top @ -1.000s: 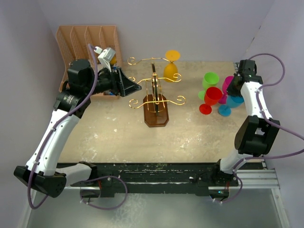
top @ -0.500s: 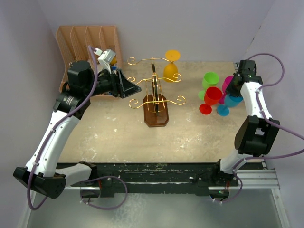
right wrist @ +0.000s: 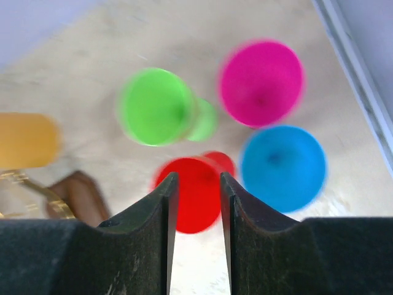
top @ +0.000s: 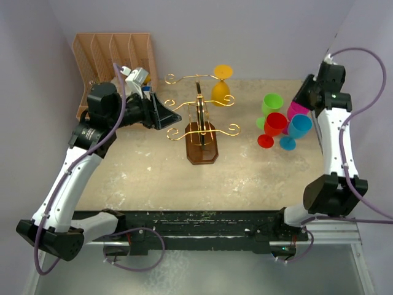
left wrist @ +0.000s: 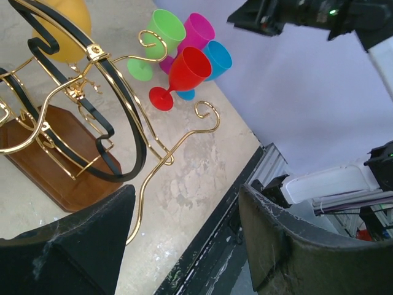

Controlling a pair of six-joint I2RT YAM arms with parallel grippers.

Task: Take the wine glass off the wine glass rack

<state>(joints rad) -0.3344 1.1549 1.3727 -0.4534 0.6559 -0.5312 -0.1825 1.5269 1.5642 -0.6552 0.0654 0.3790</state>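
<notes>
Found the left gripper (left wrist: pixel 185 192) spread wide with nothing between its fingers (left wrist: pixel 80 246), near the left-hand scrolls of the upright gold wire wine glass rack on its dark brown hexagonal wooden base (left wrist: pixel 46 163), without touching it. Found the right gripper (right wrist: pixel 198 178) opened to a slim gap, also empty, high above the red plastic goblet (right wrist: pixel 195 206) by the desk's right edge.

Saw the yellow-orange wine glass (top: pixel 220 86) hanging bowl-down from a rack (top: pixel 202 152) arm toward the far edge, mid-desk.

Compared with a second ago: noted the right gripper (top: pixel 303 99) lifted well up from the goblets, uncovering the blue goblet (top: pixel 299 126); noted the left gripper (top: pixel 169 112) barely shifted.

Could not see all of the pink goblet (top: pixel 298 110), partly behind the right gripper from above. Found the right wrist view blurred, the rack base (right wrist: pixel 77 190) cut off by a finger, and the wine glass (left wrist: pixel 61 18) cropped at the left wrist frame's top.
</notes>
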